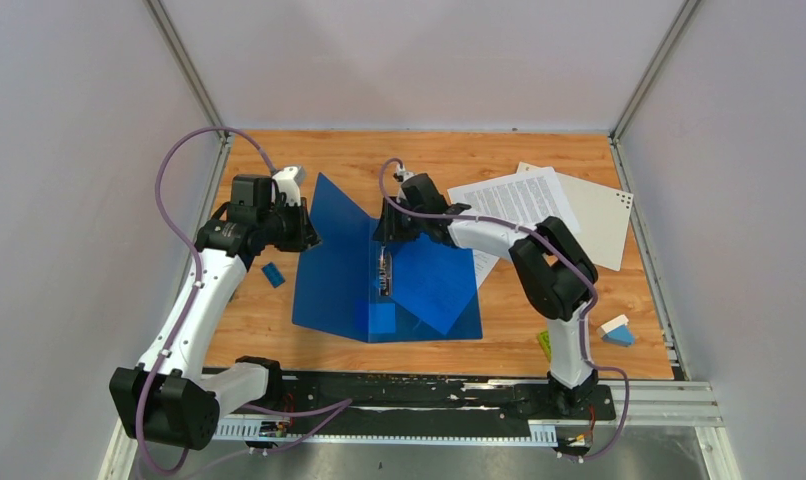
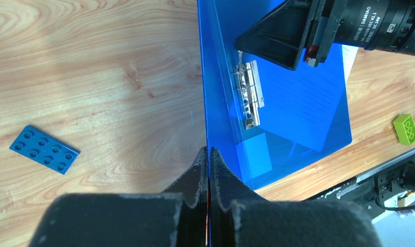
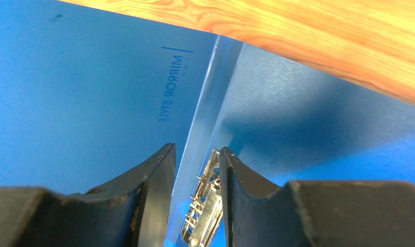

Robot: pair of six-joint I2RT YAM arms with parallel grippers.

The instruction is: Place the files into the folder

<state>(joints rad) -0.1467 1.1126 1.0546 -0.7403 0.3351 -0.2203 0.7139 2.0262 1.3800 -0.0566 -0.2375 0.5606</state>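
Observation:
The blue folder (image 1: 419,290) lies open in the middle of the table, with a metal clip (image 1: 384,270) at its spine. My left gripper (image 1: 304,235) is shut on the edge of the folder's left cover (image 2: 215,77) and holds it raised; in the left wrist view the gripper (image 2: 209,150) pinches that edge. My right gripper (image 1: 389,235) is over the spine, narrowly open, with the clip (image 3: 208,206) between its fingers (image 3: 197,150). A printed white sheet (image 1: 514,200) lies at the back right, partly under the folder's right side; another sheet's corner (image 1: 527,168) peeks out behind it.
A stiff pale grey cover (image 1: 601,225) lies under the sheets at the far right. A flat blue plate (image 1: 272,274) lies left of the folder. A green brick (image 1: 544,345) and a blue-and-white brick (image 1: 616,330) lie near the right arm's base.

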